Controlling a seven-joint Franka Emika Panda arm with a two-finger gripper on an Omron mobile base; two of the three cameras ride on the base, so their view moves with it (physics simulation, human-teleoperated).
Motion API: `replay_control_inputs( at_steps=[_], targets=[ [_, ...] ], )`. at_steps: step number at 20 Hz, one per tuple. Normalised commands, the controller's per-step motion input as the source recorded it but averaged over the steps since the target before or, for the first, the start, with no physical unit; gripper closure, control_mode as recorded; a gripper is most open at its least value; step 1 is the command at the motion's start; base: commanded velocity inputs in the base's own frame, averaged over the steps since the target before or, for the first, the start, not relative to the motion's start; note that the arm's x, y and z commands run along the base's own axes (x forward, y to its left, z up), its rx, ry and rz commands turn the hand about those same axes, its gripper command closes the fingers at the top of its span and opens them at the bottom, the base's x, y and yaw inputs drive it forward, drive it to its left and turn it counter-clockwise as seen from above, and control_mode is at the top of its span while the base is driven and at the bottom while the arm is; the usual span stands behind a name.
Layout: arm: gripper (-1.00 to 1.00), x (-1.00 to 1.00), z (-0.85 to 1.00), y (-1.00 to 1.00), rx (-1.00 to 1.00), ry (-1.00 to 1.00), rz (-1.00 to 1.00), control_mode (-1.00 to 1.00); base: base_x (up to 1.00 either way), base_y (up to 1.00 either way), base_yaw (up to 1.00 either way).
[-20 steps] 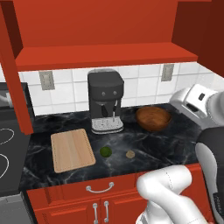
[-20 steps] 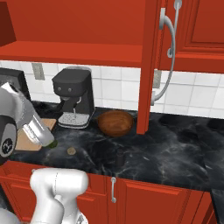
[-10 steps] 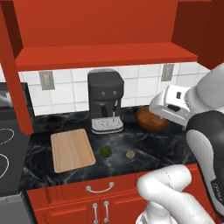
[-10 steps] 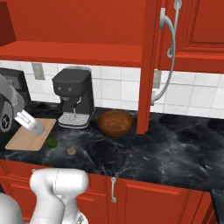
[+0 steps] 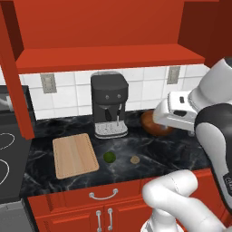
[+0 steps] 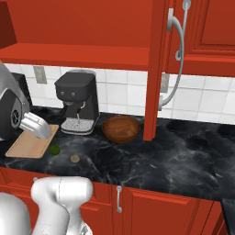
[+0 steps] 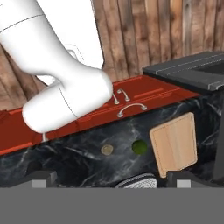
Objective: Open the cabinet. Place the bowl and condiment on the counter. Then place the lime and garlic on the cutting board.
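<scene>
The cabinet [image 5: 108,56] stands open, its right door [image 6: 156,69] swung out edge-on. On the black counter [image 6: 183,160] the brown bowl [image 6: 120,128] rests right of the coffee machine. The dark condiment [image 6: 125,165] stands near the front edge. A green lime [image 5: 109,157] and a tan garlic [image 5: 134,159] lie side by side on the counter, just right of the cutting board [image 5: 74,155]; they also appear as the lime [image 7: 139,146] and garlic [image 7: 106,149]. My gripper [image 5: 159,121] [image 6: 39,130] [image 7: 112,177] hovers open above the counter, holding nothing and partly covering the bowl [image 5: 152,129].
A black coffee machine [image 5: 108,104] stands at the back wall with its drip tray [image 7: 135,180] right under my hand. A stove [image 5: 4,154] borders the counter on the left. The open door's long handle [image 6: 176,55] hangs over the counter's right part.
My hand has swung left from the right side, across the front of the bowl, toward the coffee machine. It stays open. Nothing on the counter has moved.
</scene>
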Motion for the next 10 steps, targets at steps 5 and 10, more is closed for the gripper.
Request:
replay_control_inputs(
  at_steps=[5, 10],
  targets=[
    [-1.00, -0.01, -0.29, 0.00, -0.13, 0.00, 0.05, -1.00, 0.00, 0.00, 0.00],
    [-1.00, 0.00, -0.18, -0.02, -0.05, 0.00, 0.02, -1.00, 0.00, 0.00, 0.00]
  ],
)
